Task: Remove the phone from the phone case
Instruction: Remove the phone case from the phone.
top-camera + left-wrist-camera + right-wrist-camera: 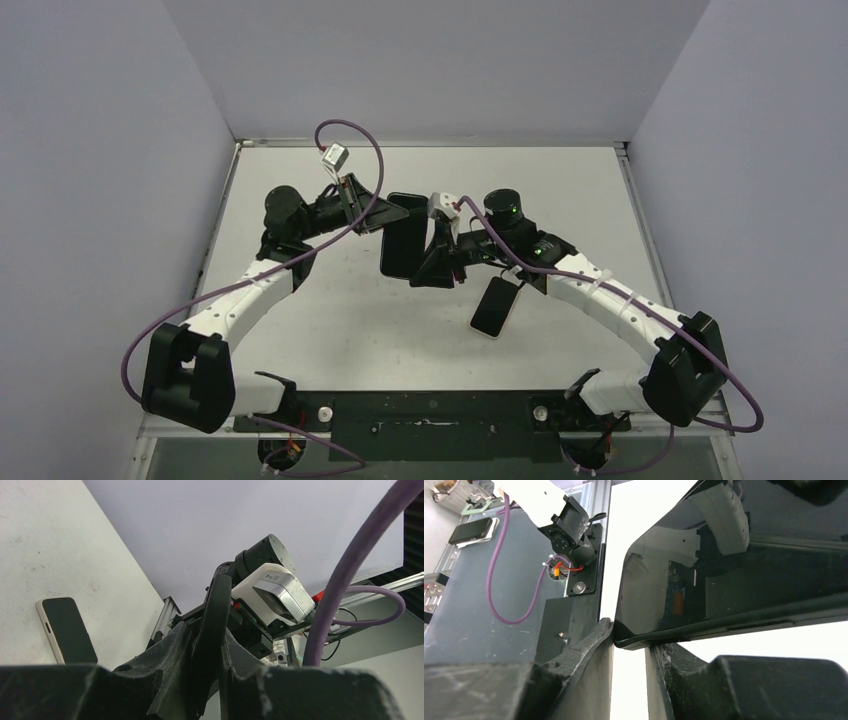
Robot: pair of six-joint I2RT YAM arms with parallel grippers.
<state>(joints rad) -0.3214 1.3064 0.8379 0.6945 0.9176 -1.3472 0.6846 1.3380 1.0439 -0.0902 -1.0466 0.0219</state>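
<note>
Two grippers are sharing one black phone case (403, 240) above the table. The left gripper (206, 647) is clamping the case's thin edge, while the right gripper (630, 652) is bracketing a lower corner with its jaws nearly together. Whether it is truly pinching there or only touching cannot be told from its wrist view.

Below the right gripper and back toward its arm, down on the table (330, 330) and apart from both tools, a white-edged phone (497, 310) is lying screen up. Another phone is still sitting in the held case, so the separation itself is not done yet. The next move is probably calling for working the phone out of the held case.

Much is staying out of sight. The white-edged phone's far end is slipping under the right forearm (600, 295) in the overhead view. The glossy screen of the phone in the case is mirroring the arm in the right wrist view. The left wrist view is showing the case edge-on only.
</note>
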